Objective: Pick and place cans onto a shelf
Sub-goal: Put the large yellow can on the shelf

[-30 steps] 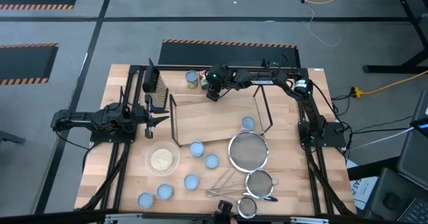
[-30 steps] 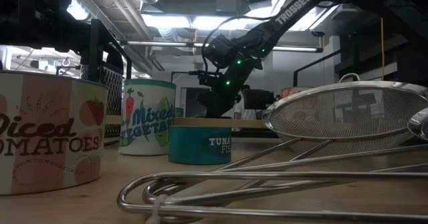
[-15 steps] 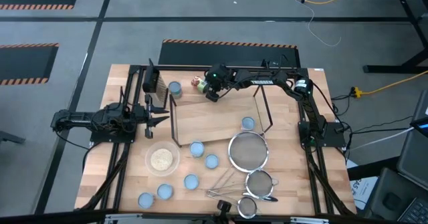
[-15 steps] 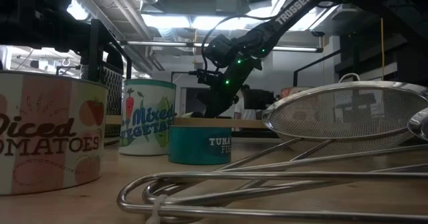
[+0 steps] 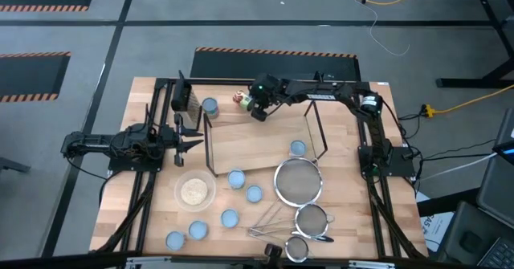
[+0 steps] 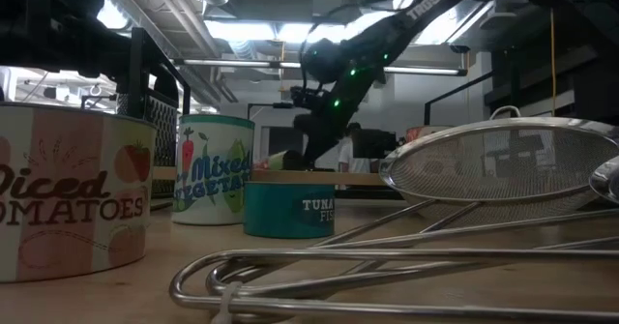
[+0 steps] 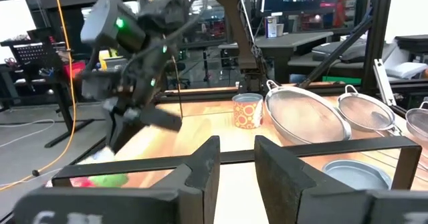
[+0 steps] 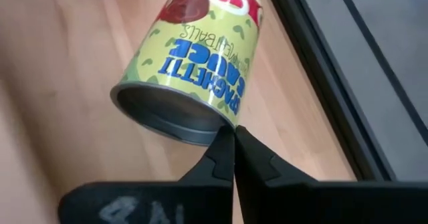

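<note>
Wooden tabletop (image 5: 353, 221) at 12 o'clock held a toppled spaghetti-sauce can (image 8: 200, 57); the right gripper (image 8: 231, 140), fingers pinched together, had it by the rim.

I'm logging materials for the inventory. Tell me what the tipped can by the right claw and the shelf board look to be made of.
The spaghetti sauce can: seemingly metal, going by its dull grey rimmed end, wrapped in a printed, probably paper, green-yellow label. The shelf: light wood with visible grain, matte, and thin black frames, likely metal wire.
</note>
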